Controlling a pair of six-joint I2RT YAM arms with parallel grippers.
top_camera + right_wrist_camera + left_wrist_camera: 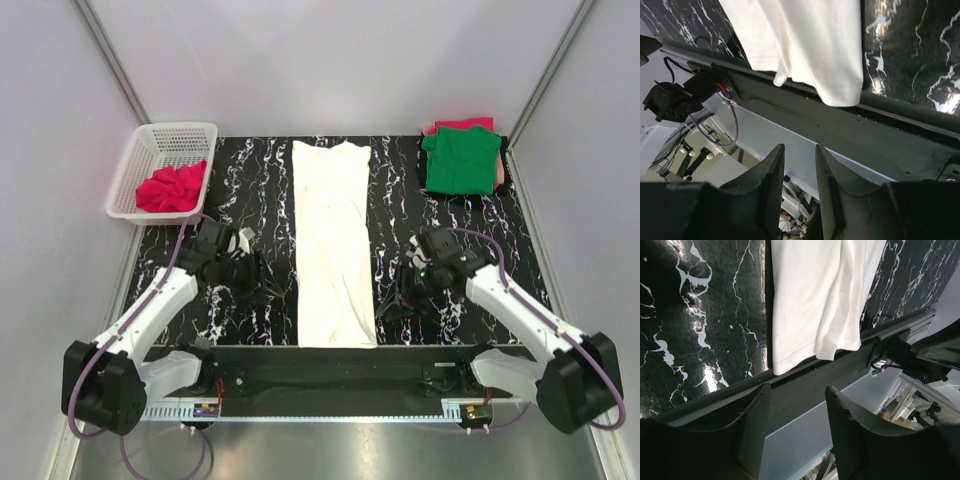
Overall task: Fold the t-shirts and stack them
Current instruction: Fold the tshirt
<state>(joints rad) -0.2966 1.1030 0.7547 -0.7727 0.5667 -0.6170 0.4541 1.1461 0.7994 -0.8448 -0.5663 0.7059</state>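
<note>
1. White t-shirt [333, 240]: folded lengthwise into a long narrow strip, lying flat down the middle of the bench [250, 180]. Near hem at the bench's front edge, lapping onto the dark front rail [840, 130] in both wrist views.
2. Green t-shirt [461, 160]: folded, at the far right corner, resting on a folded pinkish-red t-shirt [465, 125] that shows only at the edges.
3. Crumpled pinkish-red t-shirt [172, 187]: bundled inside the white basket [160, 135] at the far left corner.
4. Left end effector [258, 285]: low over the bench, just left of the white strip's near half, not touching it. Fingers parted with a clear gap, nothing between them.
5. Right end effector [398, 295]: just right of the strip's near half, also apart from it. Fingers parted by a narrower gap, gripping nothing.
</note>
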